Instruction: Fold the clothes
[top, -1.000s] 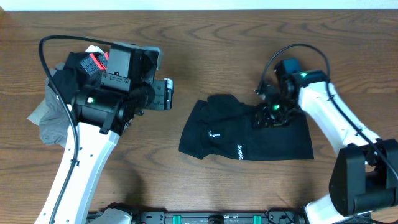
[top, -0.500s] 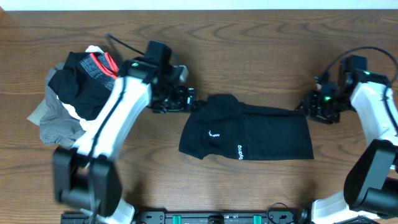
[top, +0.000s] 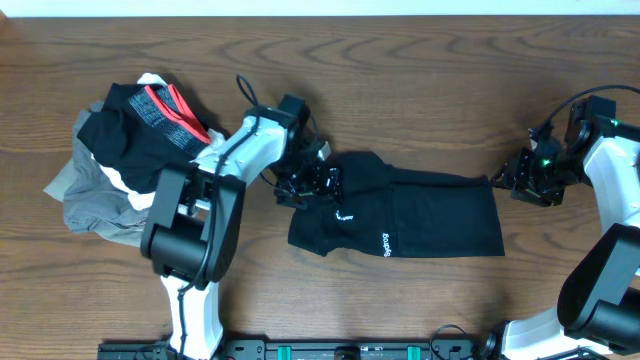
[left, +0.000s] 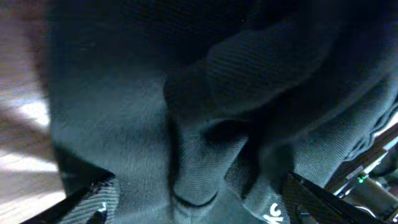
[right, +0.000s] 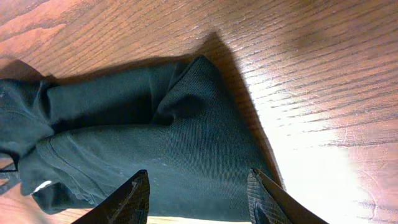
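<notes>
A black garment (top: 400, 220) with white lettering lies flat in the middle of the table, bunched at its upper left. My left gripper (top: 318, 182) is open at that bunched corner; the left wrist view is filled with its dark folds (left: 205, 112) between the spread fingers (left: 199, 208). My right gripper (top: 520, 180) is open just off the garment's upper right corner; the right wrist view shows that corner (right: 186, 130) between the spread fingers (right: 198, 196).
A heap of other clothes (top: 125, 150), black, grey, white and red, lies at the left of the wooden table (top: 400, 90). The arms' bases stand at the front edge.
My left gripper has moved from the clothes heap right and down onto the garment's upper left corner. My right gripper has moved from the garment's middle out to its right edge.
</notes>
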